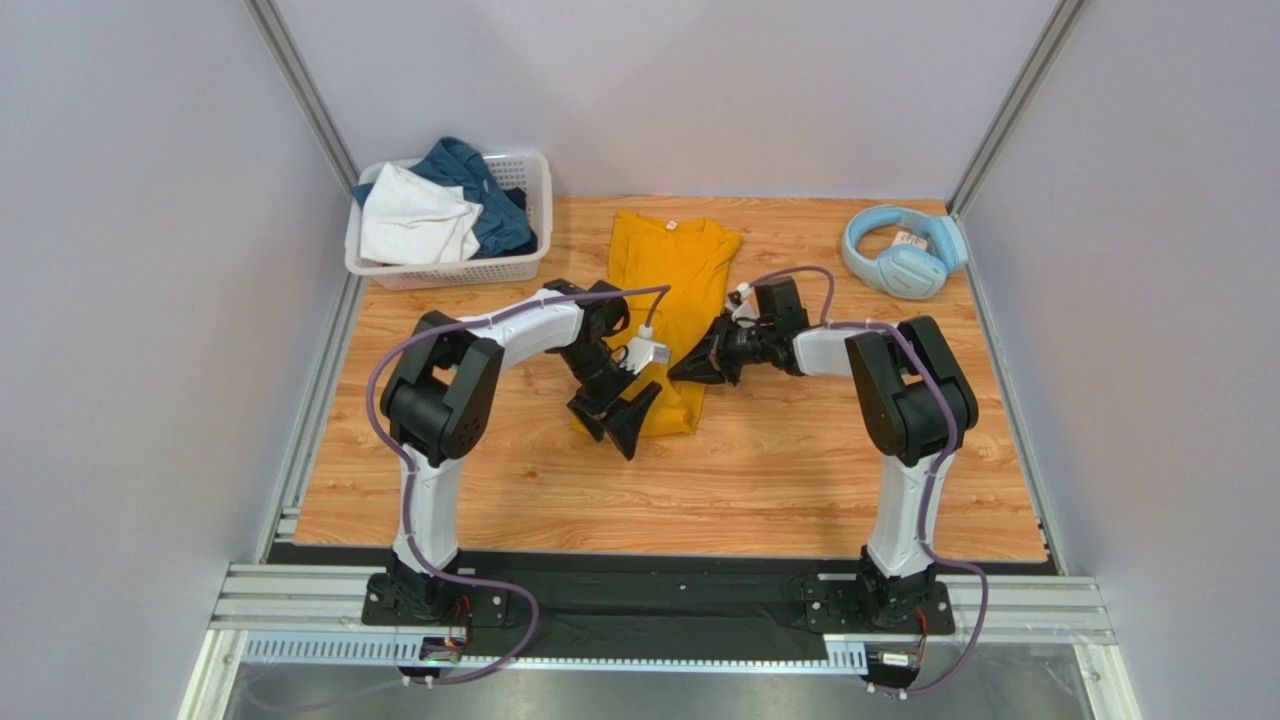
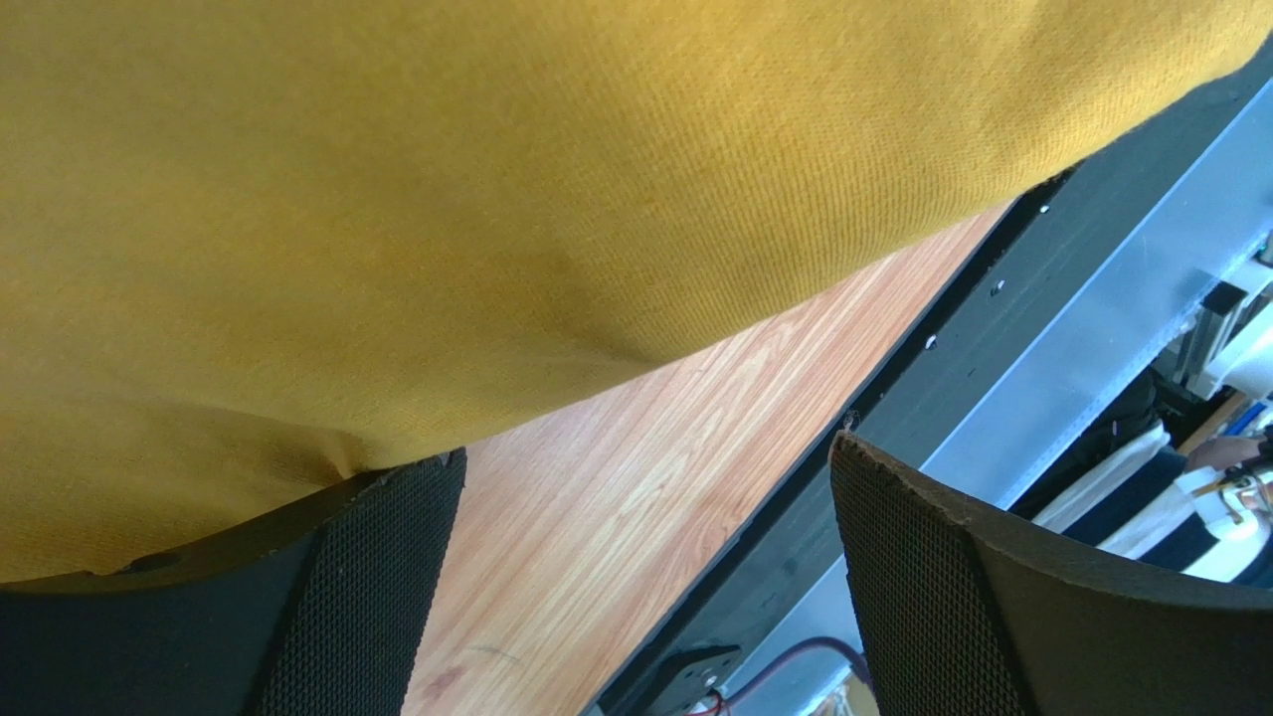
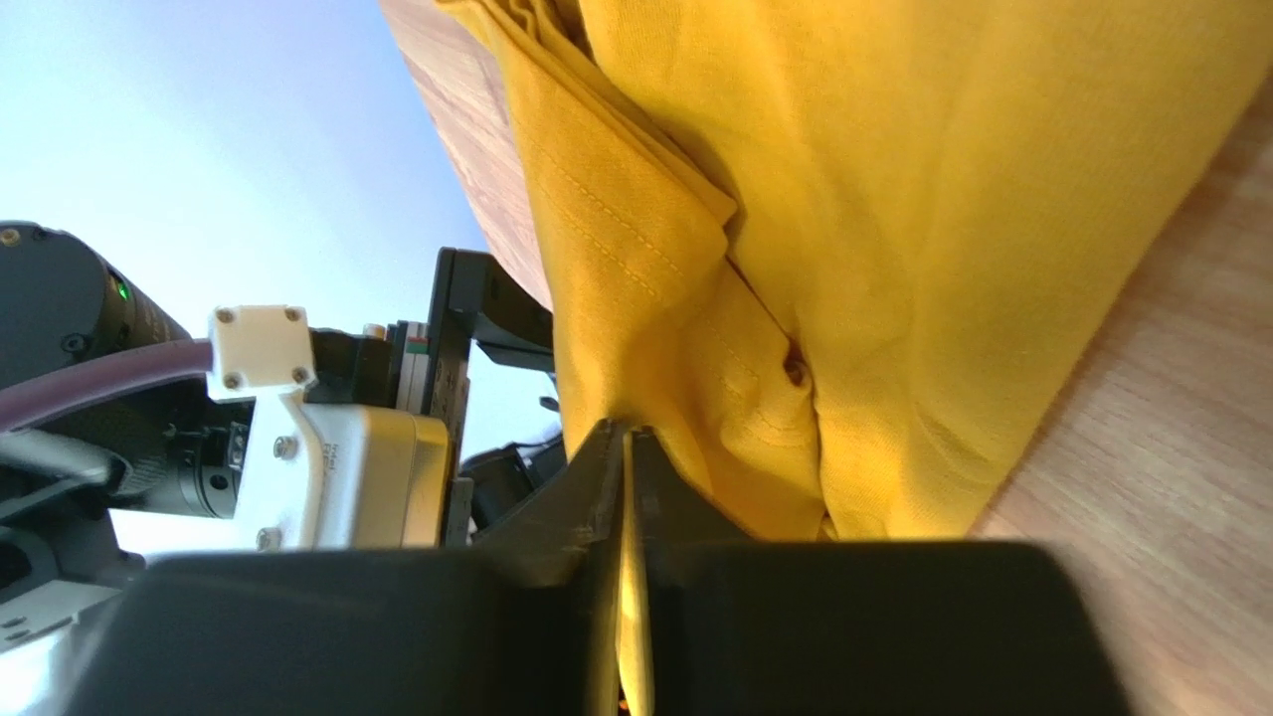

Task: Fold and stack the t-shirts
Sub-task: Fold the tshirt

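The mustard-yellow t-shirt (image 1: 676,270) lies folded into a narrow strip down the middle of the wooden table. My left gripper (image 1: 619,425) is open at the strip's near left corner. In the left wrist view (image 2: 643,582) nothing is between the pads, and the yellow cloth (image 2: 523,179) hangs above and rests against the left finger (image 2: 374,597). My right gripper (image 1: 697,366) is shut on the shirt's right edge. In the right wrist view (image 3: 625,492) a thin layer of yellow cloth (image 3: 927,224) is pinched between the jaws. A white garment (image 1: 413,221) and a dark teal-blue one (image 1: 484,188) lie in the basket.
The white lattice basket (image 1: 451,275) stands at the table's back left corner. Light-blue headphones (image 1: 897,251) lie at the back right. The table's dark front rail (image 2: 1046,299) shows just beyond the left gripper. Grey walls enclose three sides.
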`<state>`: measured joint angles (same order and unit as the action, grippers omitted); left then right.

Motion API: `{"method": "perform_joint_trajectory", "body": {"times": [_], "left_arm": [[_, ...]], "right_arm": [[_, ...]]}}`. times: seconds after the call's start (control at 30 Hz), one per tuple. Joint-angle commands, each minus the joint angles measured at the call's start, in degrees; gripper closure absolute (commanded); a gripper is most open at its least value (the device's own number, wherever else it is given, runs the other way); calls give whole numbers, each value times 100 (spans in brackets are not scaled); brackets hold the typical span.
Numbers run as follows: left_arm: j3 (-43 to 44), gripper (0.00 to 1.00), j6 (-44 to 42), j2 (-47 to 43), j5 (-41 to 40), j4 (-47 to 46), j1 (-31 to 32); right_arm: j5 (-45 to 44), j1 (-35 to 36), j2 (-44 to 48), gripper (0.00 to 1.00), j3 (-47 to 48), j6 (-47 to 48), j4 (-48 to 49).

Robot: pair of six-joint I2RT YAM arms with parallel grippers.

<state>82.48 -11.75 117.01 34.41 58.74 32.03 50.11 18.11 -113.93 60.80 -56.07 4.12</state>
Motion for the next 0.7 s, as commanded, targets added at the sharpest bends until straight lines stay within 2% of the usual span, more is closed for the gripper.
{"method": "perform_joint_trajectory", "body": {"times": [0.0, 0.07, 0.13, 0.2, 0.23, 0.27, 0.37, 0.47, 0.67], "left_arm": [[-135, 2, -477, -64, -365, -363, -153], [-170, 2, -530, -73, -356, -355, -241], [-179, 2, -662, -73, -374, -276, -346], [-171, 2, -854, -117, -418, -127, -443], [-171, 2, -908, -135, -427, -83, -556], [-171, 2, -960, -161, -522, -47, -601], [-13, 2, -1040, -354, -497, 163, -681], [627, 3, -1049, -398, -147, 743, -663], [2148, 2, -707, -170, 118, 1376, -575]], "right_arm": [[61, 17, 204, 100, -138, -255, 449], [52, 43, 257, 96, -95, -63, 336], [-175, 87, 466, 90, 63, 428, -592], [-843, 158, 652, 86, 327, 1217, -1671], [-984, 193, 801, 82, 363, 1370, -1878], [-1133, 210, 846, 66, 354, 1449, -1975], [-1345, 211, 934, 43, 223, 1538, -2029], [-1302, 211, 672, 39, 213, 1486, -1863], [-916, 386, 152, 41, 415, 1029, -1212]]}}
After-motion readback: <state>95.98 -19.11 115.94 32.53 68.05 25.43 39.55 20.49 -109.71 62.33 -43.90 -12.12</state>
